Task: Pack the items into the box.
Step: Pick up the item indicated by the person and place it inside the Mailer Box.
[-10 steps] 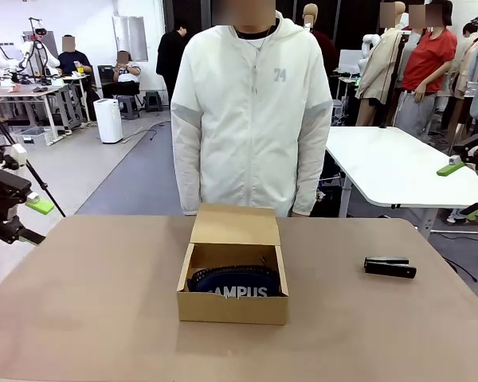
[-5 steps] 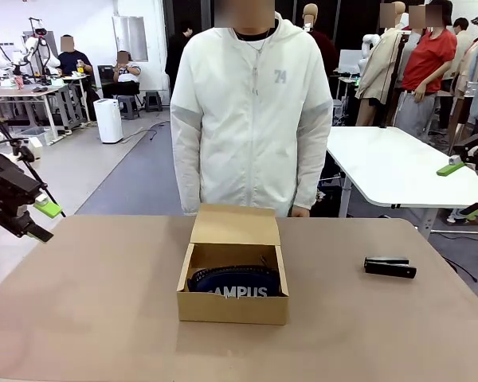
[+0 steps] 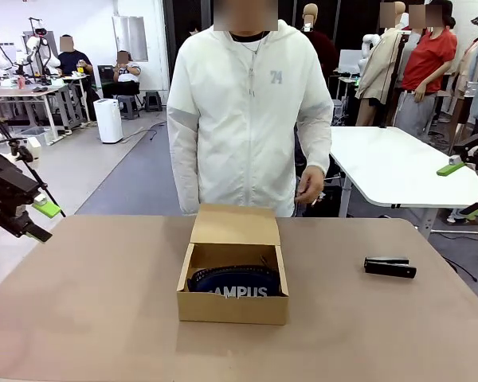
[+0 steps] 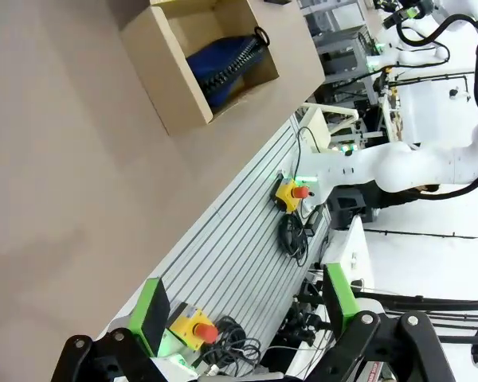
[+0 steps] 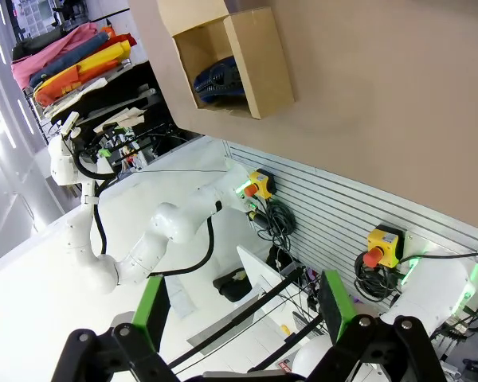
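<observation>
The brown cardboard box (image 3: pixel 232 306) stands mid-table with its flap lid (image 3: pixel 236 225) folded back toward the person. Inside lies the navy pouch (image 3: pixel 236 282), its white lettering partly showing. A small black stapler-like bar (image 3: pixel 389 267) lies on the table to the box's right. My left gripper (image 3: pixel 37 220) hovers open over the table's far left edge, well away from the box. At the right edge, my right gripper (image 3: pixel 464 191) hangs open above table height. The left wrist view shows the box (image 4: pixel 166 79) and pouch (image 4: pixel 225 65) far beyond the open left gripper (image 4: pixel 247 306). Past the open right gripper (image 5: pixel 241 306), the right wrist view has the box (image 5: pixel 261 68) and pouch (image 5: pixel 218 81).
A person in a white jacket stands right behind the box, one hand (image 3: pixel 309 187) raised at waist height. The tan table (image 3: pixel 95 310) is bare around the box. A white table (image 3: pixel 390 163) stands behind on the right. Emergency-stop buttons (image 4: pixel 291 193) sit on the robot's base rail.
My left gripper shifted and turned slightly, then held still. The person shifted left and lifted a hand from behind the box. Box, pouch, bar and right gripper stayed put.
</observation>
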You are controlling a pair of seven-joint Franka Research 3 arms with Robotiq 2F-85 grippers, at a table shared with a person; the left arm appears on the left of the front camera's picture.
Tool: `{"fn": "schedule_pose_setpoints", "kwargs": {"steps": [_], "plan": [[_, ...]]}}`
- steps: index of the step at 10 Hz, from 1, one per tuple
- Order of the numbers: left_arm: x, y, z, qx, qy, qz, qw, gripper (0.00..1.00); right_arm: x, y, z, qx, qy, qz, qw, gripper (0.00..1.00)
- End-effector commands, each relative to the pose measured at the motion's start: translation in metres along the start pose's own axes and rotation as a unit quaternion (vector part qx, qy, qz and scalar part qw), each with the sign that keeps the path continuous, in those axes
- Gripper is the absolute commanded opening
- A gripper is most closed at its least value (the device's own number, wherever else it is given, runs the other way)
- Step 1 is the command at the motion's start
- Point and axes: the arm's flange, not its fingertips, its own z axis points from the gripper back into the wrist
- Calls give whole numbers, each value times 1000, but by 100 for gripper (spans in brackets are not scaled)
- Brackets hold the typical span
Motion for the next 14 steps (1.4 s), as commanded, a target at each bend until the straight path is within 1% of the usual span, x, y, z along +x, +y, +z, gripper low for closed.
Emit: {"fn": "schedule_pose_setpoints", "kwargs": {"steps": [1, 10, 11, 12, 13, 14], "plan": [[-2, 2, 1, 4, -1, -6, 1000, 100, -2, 2, -1, -4, -4, -1, 1000, 100], [-2, 2, 1, 4, -1, -6, 1000, 100, 0, 0, 0, 0, 0, 0, 1000, 100], [-2, 2, 1, 4, -1, -6, 1000, 100, 37, 19, -19, -107, 30, -13, 994, 100], [-2, 2, 1, 4, -1, -6, 1000, 100, 66, 35, -44, -236, 18, -28, 971, 100], [-2, 2, 1, 4, -1, -6, 1000, 100, 86, 44, -66, -353, -15, -30, 935, 100], [-2, 2, 1, 4, -1, -6, 1000, 100, 102, 48, -87, -459, -84, 2, 884, 100]]}}
